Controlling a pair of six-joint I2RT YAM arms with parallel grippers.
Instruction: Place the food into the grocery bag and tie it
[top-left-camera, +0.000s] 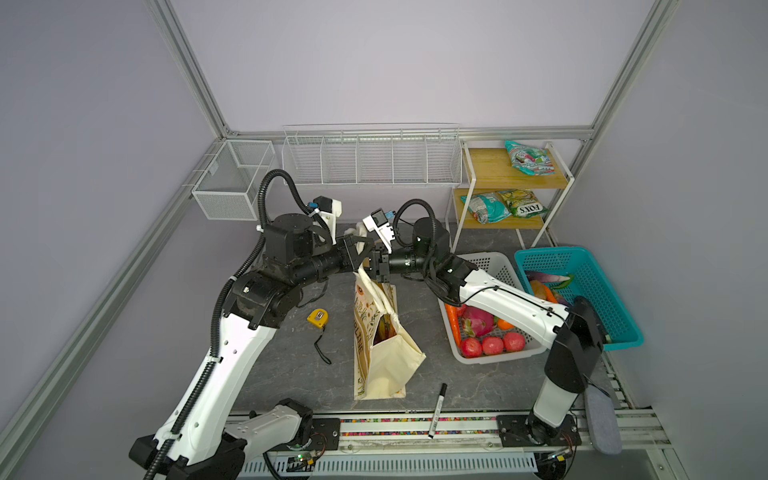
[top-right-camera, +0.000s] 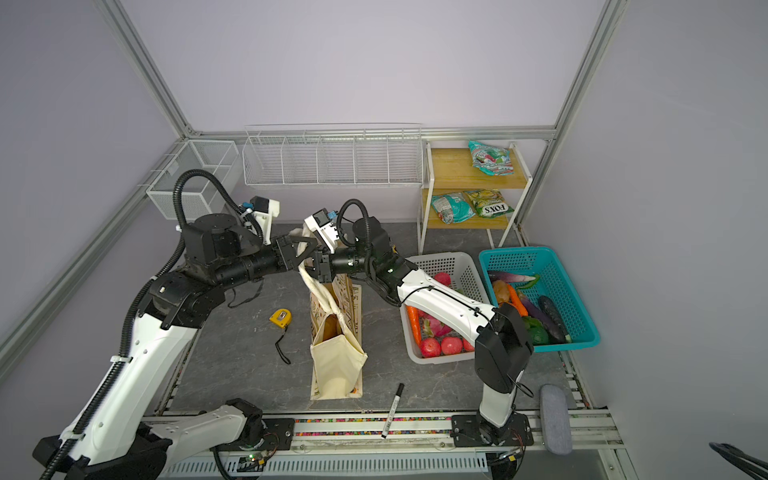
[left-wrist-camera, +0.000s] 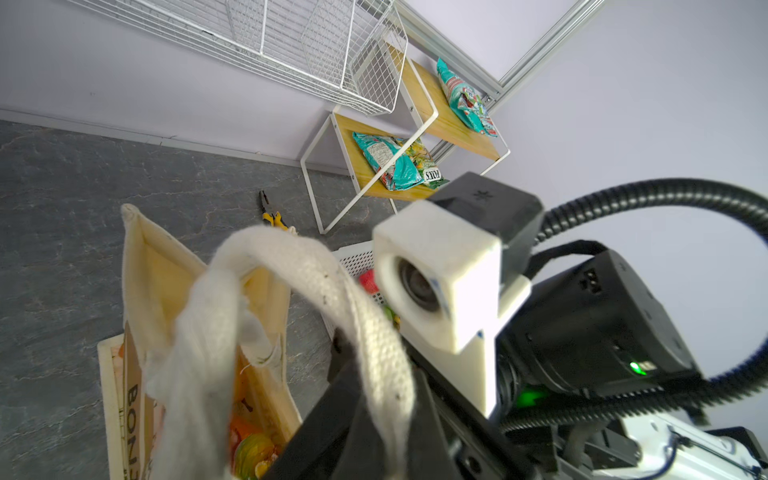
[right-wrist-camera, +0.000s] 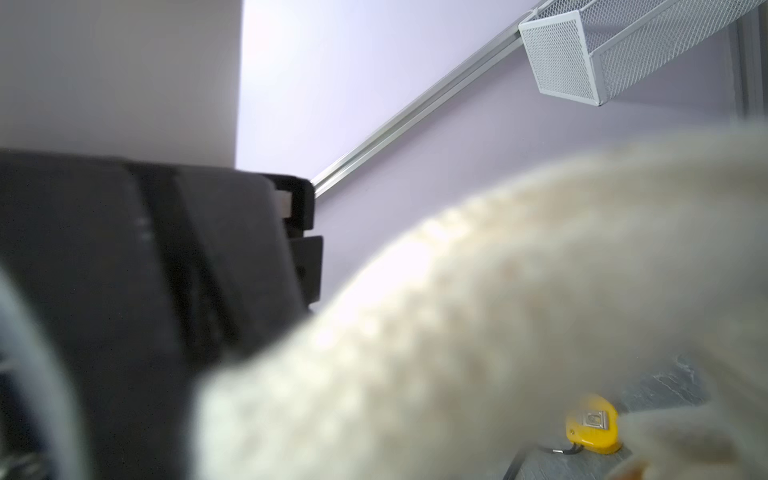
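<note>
Clearly read "FOX'S", upside down, on green-yellow packet (top-left-camera: 525, 205) on lower tier of wooden shelf (top-left-camera: 486, 166); same word seen turned sideways from left wrist camera. Read "LINE" on tan band of grocery bag (top-left-camera: 390, 361) in a top view, and "BON" on that band in left wrist view. Could not read print on teal packets (top-left-camera: 528, 157) or on marker pen (top-left-camera: 437, 409).

Found grocery bag standing upright mid-table, between tape measure (top-left-camera: 318, 319) and white basket (top-left-camera: 494, 259), mouth open. Made out food (left-wrist-camera: 249, 451) only as orange and yellow-green lumps at bag bottom, cut off by frame edge. Lost most of right wrist view to blurred rope handle (right-wrist-camera: 457, 332) right against lens. Could not separate fingertips in both top views: crowded, dark, overlapping above bag.

Noted both arms reaching inward, last links near level, with left gripper (top-left-camera: 360, 249) and right gripper (top-left-camera: 377, 266) nose to nose over far end of bag. Logged left gripper clamped on rope handle, cord running down between its black jaws. Logged right gripper closed too; could not tell whether anything pinched there.
</note>
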